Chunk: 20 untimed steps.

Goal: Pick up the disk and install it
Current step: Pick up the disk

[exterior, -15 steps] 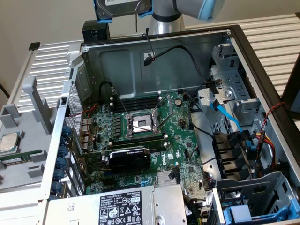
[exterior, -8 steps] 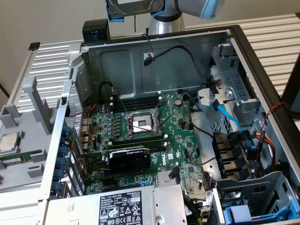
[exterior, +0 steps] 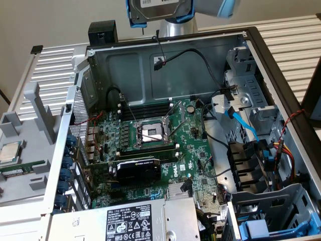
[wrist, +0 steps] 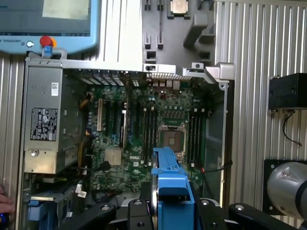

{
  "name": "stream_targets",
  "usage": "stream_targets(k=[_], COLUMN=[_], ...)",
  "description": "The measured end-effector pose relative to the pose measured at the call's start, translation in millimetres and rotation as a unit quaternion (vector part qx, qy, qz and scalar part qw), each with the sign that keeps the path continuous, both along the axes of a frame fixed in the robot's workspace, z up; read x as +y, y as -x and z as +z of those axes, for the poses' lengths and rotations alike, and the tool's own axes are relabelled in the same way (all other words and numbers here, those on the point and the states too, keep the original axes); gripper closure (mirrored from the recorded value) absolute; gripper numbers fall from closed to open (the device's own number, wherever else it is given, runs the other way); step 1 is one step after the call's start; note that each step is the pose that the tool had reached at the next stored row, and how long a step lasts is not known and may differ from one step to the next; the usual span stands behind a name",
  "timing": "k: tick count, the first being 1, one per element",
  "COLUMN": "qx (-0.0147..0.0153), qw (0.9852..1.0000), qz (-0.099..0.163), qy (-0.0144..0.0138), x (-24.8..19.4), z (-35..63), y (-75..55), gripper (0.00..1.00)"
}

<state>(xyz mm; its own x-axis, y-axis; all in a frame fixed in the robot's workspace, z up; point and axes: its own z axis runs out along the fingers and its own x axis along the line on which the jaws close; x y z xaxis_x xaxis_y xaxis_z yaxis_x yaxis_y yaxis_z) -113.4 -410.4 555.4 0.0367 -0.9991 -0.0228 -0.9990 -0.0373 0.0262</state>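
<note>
The disk [exterior: 159, 11], a silver drive with a white label in a bright blue carrier frame, hangs high above the back wall of the open computer case [exterior: 170, 60]. Its top is cut off by the exterior view's upper edge. In the wrist view the blue carrier [wrist: 170, 184] runs edge-on between my black fingers [wrist: 136, 213], over the motherboard [wrist: 144, 139]. My gripper [wrist: 171, 211] is shut on the disk, well clear of the case.
Inside the case are an empty CPU socket [exterior: 152, 133], a graphics card [exterior: 138, 170] and a grey power supply [exterior: 135, 221]. Drive bays with cables [exterior: 261, 150] fill the exterior view's right. A CPU chip [exterior: 10, 152] lies outside. A hand [wrist: 4, 206] rests near the case.
</note>
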Motion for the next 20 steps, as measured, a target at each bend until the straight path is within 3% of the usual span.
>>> stream_targets(k=[20], qx=[0.0000], qw=[1.0000], qz=[0.000], qy=[0.0000], x=[-55.9], z=[0.5], y=[-47.1], gripper=[0.63])
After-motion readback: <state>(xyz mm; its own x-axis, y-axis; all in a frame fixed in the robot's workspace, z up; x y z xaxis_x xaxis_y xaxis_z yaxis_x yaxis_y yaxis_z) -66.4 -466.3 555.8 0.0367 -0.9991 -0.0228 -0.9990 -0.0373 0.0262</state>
